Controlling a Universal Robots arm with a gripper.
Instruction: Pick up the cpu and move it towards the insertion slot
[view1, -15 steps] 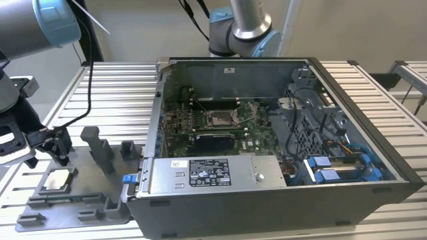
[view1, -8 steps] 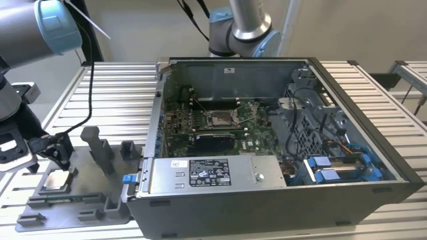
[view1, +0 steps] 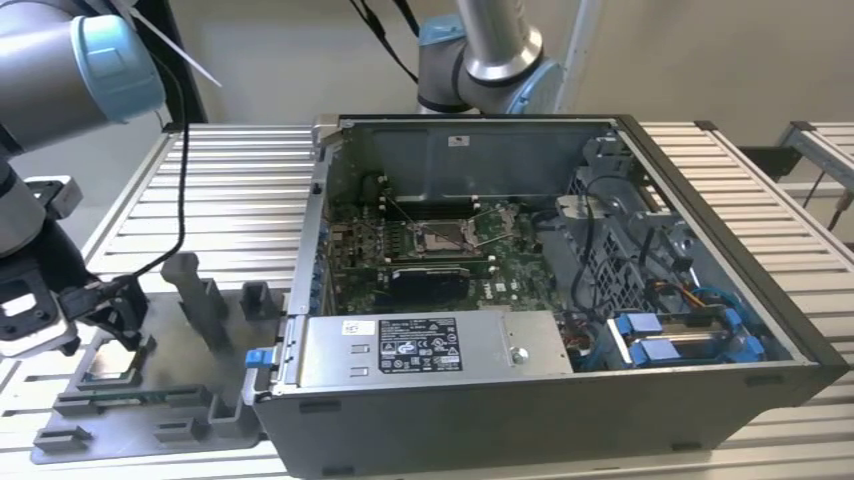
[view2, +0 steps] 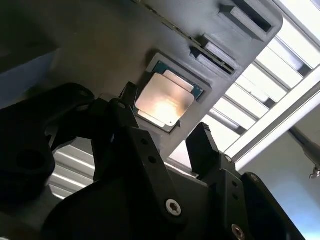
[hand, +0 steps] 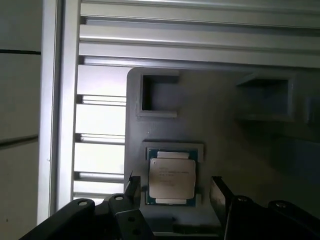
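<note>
my pincer (hand: 175, 186) hangs open over the cpu (hand: 172, 177), tips either side, seemingly not touching it. it lies in a recess of the grey fixture (hand: 230, 135) on the bench (view1: 227, 180): pick step, calling for a square descent. the exterior view gives me the insertion slot (view1: 441, 237), well apart inside the case (view1: 467, 150).

I count one small flat silvery square cpu (hand: 171, 174), one grey plastic fixture (hand: 225, 130), one open dark metal computer case (view1: 534, 400), one silver-framed square insertion slot (view1: 441, 236), and two black fingers (hand: 218, 189) on one gripper (hand: 175, 184).
</note>
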